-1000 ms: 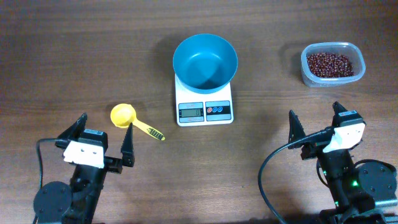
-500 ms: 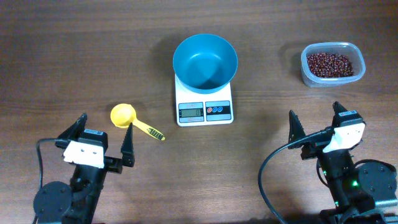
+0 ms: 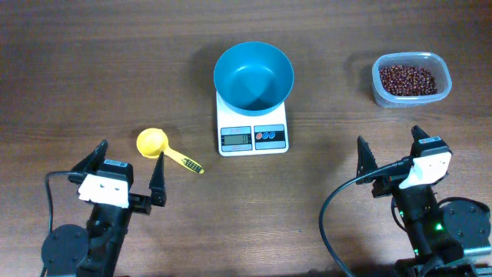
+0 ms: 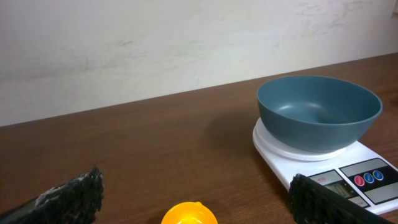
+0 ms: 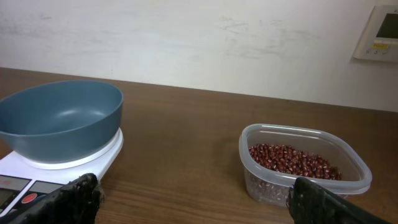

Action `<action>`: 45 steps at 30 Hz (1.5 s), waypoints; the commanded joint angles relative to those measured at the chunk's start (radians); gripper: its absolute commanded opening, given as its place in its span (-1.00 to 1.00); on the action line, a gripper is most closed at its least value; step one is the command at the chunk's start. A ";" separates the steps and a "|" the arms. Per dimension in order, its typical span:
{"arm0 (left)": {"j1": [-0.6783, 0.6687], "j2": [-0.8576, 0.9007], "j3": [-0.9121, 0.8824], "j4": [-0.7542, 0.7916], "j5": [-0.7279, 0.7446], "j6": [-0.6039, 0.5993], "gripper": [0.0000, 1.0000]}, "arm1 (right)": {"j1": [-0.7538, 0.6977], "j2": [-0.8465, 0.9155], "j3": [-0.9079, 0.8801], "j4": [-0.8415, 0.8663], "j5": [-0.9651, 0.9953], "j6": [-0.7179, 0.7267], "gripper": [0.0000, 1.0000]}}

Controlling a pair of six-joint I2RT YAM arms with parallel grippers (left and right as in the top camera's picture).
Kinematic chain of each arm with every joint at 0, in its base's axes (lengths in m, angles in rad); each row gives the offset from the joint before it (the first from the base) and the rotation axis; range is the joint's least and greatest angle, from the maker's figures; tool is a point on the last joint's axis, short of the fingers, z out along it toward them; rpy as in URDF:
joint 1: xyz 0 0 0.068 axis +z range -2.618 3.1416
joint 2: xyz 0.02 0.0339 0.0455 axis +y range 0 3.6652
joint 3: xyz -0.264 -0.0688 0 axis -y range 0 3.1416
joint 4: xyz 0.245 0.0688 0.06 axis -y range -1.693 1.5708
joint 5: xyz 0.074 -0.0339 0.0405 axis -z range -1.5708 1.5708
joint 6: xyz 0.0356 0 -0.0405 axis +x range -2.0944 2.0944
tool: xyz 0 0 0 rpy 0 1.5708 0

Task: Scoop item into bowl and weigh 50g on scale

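The teal-blue bowl (image 3: 254, 75) stands empty on the white scale (image 3: 253, 131) at the table's middle; both also show in the left wrist view (image 4: 318, 112) (image 4: 348, 177) and the right wrist view (image 5: 59, 119) (image 5: 37, 177). The dark red-brown beans (image 3: 410, 79) fill a clear tub (image 3: 410, 98) at the back right, seen too in the right wrist view (image 5: 292, 162). A yellow scoop (image 3: 157, 145) lies left of the scale, just ahead of my left gripper (image 3: 128, 173), which is open and empty. My right gripper (image 3: 390, 154) is open and empty, short of the tub.
The scoop's bowl shows at the bottom edge of the left wrist view (image 4: 189, 215). A pale wall (image 5: 199, 37) backs the wooden table (image 3: 92, 69). A wall panel (image 5: 380, 28) hangs at the far right.
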 commanded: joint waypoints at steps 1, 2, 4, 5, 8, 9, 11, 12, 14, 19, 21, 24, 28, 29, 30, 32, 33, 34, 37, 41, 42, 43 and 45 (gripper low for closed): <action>0.005 -0.007 -0.008 0.000 -0.011 -0.013 0.98 | 0.008 -0.008 -0.005 -0.007 0.005 0.004 0.97; 0.005 -0.007 -0.008 0.000 -0.011 -0.013 0.98 | 0.008 -0.008 -0.005 -0.007 0.005 0.004 0.97; 0.005 -0.007 -0.008 0.000 -0.011 -0.013 0.98 | 0.008 -0.008 -0.005 -0.007 0.005 0.004 0.97; 0.005 -0.007 -0.008 0.000 -0.011 -0.013 0.98 | 0.008 -0.008 -0.005 -0.007 0.005 0.004 0.97; 0.005 -0.007 -0.008 0.000 -0.011 -0.013 0.98 | 0.008 -0.008 -0.005 -0.007 0.005 0.004 0.97; 0.005 -0.007 -0.008 0.000 -0.011 -0.013 0.98 | 0.008 -0.008 -0.005 -0.007 0.005 0.004 0.97; 0.005 -0.007 -0.008 0.000 -0.011 -0.013 0.98 | 0.008 -0.008 -0.005 -0.007 0.005 0.004 0.97; 0.005 -0.007 -0.008 0.000 -0.011 -0.013 0.98 | 0.008 -0.008 -0.005 -0.007 0.005 0.004 0.97; 0.005 -0.007 -0.008 0.000 -0.011 -0.013 0.98 | 0.008 -0.008 -0.005 -0.007 0.005 0.004 0.97; 0.005 -0.007 -0.008 0.005 0.042 -0.013 0.98 | 0.008 -0.008 -0.005 -0.007 0.005 0.004 0.97; 0.005 -0.007 -0.008 0.134 0.292 -0.014 0.98 | 0.008 -0.008 -0.005 -0.007 0.005 0.004 0.97; 0.005 -0.007 0.010 0.167 0.331 -0.185 0.98 | 0.008 -0.008 -0.005 -0.007 0.005 0.004 0.97; 0.005 -0.007 0.110 0.077 0.327 -0.253 0.98 | 0.008 -0.008 -0.005 -0.007 0.005 0.004 0.97; 0.005 -0.006 0.154 0.021 0.319 -0.252 0.98 | 0.008 -0.008 -0.005 -0.007 0.005 0.004 0.97; 0.005 -0.006 0.200 -0.045 0.298 -0.252 0.98 | 0.008 -0.008 -0.005 -0.007 0.005 0.004 0.97; 0.005 0.020 0.337 -0.228 0.203 -0.252 0.98 | 0.008 -0.008 -0.005 -0.007 0.005 0.004 0.97; 0.005 0.043 0.389 -0.286 0.187 -0.252 0.98 | 0.008 -0.008 -0.005 -0.007 0.005 0.004 0.97; 0.005 0.066 0.433 -0.324 0.186 -0.252 0.98 | 0.008 -0.008 -0.005 -0.007 0.005 0.004 0.97; 0.005 0.189 0.594 -0.474 0.178 -0.247 0.98 | 0.008 -0.008 -0.005 -0.007 0.005 0.004 0.97; 0.005 0.454 0.803 -0.720 0.135 -0.203 0.98 | 0.008 -0.008 -0.005 -0.007 0.005 0.004 0.97; 0.005 0.535 0.837 -0.779 0.136 -0.185 0.97 | 0.008 -0.008 -0.005 -0.007 0.005 0.004 0.97; 0.005 0.560 0.842 -0.796 0.137 -0.185 0.97 | 0.008 -0.008 -0.005 -0.007 0.005 0.004 0.97; 0.005 0.634 0.841 -0.872 0.137 -0.185 0.98 | 0.008 -0.008 -0.005 -0.007 0.005 0.004 0.97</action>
